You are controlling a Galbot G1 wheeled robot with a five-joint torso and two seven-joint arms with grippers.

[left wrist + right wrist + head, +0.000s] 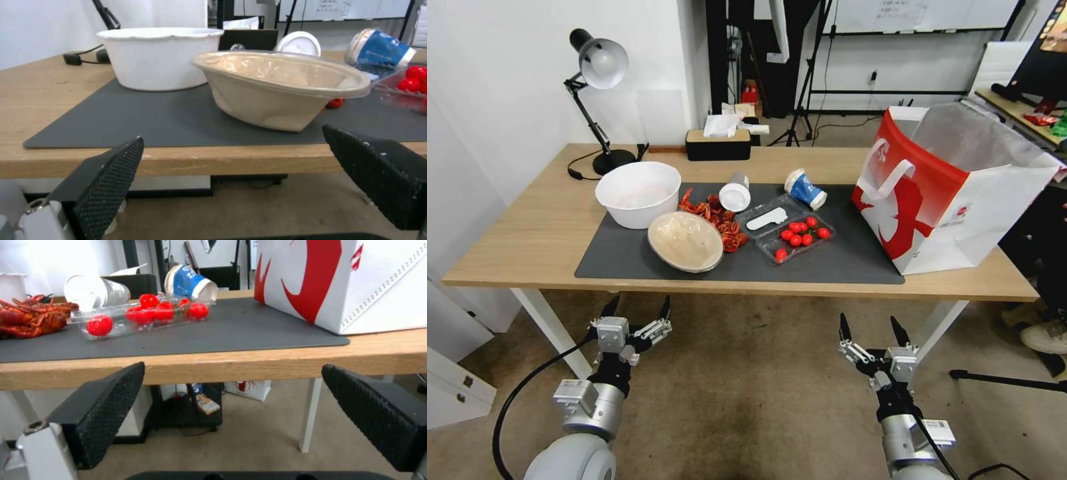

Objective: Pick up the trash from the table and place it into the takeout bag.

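The long light-wood table point(534, 227) on white legs carries a dark grey rectangular mat point(840, 263), and the leftovers lie spread across it. At the mat's left end stands a deep white bowl with a scalloped rim point(638, 193). Just in front of it, towards the robot, a shallow beige bowl point(686, 241) with a clear film lining sits tilted near the mat's front edge. To the right of these two lies a heap of red crayfish shells point(728, 230). A white cup point(735, 192) lies on its side near the middle of the mat, and a blue-and-white paper cup point(806, 189) lies tipped over to its right. In front of the cups, a clear plastic tray point(762, 215) holding a flat white piece sits beside a second clear tray of small red tomatoes point(800, 235).

The large boxy takeout bag point(954, 200), with its red front, white figure, white sides, flat white handles and silvery lining, stands upright and open at the table's right end, partly on the mat.

Both arms hang below the table's front edge, clear of everything. The left hand point(636, 313) points at the beige bowl with its fingers spread and empty. The right hand point(872, 330), likewise spread and empty, is below the tomato tray and the bag
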